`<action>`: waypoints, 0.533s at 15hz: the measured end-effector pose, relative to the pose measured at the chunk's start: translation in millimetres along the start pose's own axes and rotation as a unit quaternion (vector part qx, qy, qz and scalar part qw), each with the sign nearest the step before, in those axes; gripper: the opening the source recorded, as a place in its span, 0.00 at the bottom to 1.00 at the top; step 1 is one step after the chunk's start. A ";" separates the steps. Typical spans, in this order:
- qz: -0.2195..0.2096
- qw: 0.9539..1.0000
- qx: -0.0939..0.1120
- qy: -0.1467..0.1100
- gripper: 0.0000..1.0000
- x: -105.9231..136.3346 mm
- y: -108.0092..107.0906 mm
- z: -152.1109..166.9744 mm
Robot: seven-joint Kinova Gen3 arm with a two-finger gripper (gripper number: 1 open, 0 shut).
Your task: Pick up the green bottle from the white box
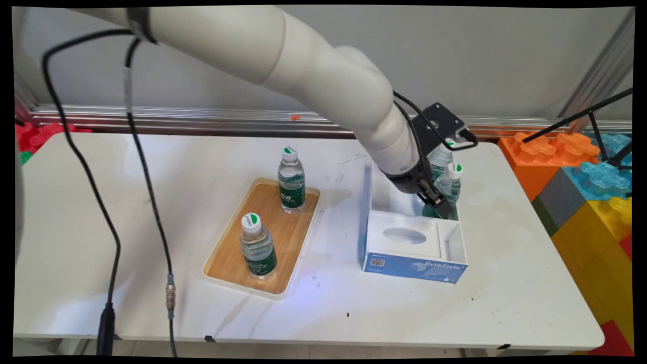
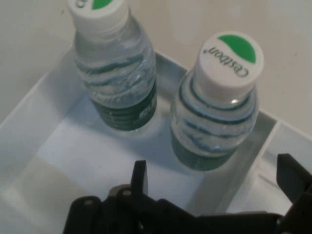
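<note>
Gripper [image 2: 214,180] spread wide, holding nothing, above the box [image 1: 412,265] beside two bottles.
The nearer bottle [image 2: 214,122] looks full, heavy, smooth and slick; its ribbed body below the cap [image 2: 229,61] seems the best hold.

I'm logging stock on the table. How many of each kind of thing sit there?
Clear plastic water bottles with white-green caps: 4
Rectangular wooden tray, white rim: 1
White-blue cardboard box: 1
Total: 6

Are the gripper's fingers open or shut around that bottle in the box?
Open. In the hand view the fingers stand wide apart, the near bottle ahead between them, untouched, upright in the box.
</note>
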 end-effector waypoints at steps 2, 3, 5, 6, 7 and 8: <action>0.000 1.000 -0.002 0.008 1.00 1.8 2.6 12.2; 0.001 1.000 -0.002 0.012 1.00 2.6 3.1 17.1; 0.001 1.000 0.001 0.019 1.00 4.2 3.3 24.5; 0.001 1.000 0.001 0.021 1.00 4.7 3.5 26.4; 0.002 1.000 0.002 0.025 1.00 5.3 3.9 29.2; 0.002 1.000 0.002 0.027 1.00 5.6 4.3 30.9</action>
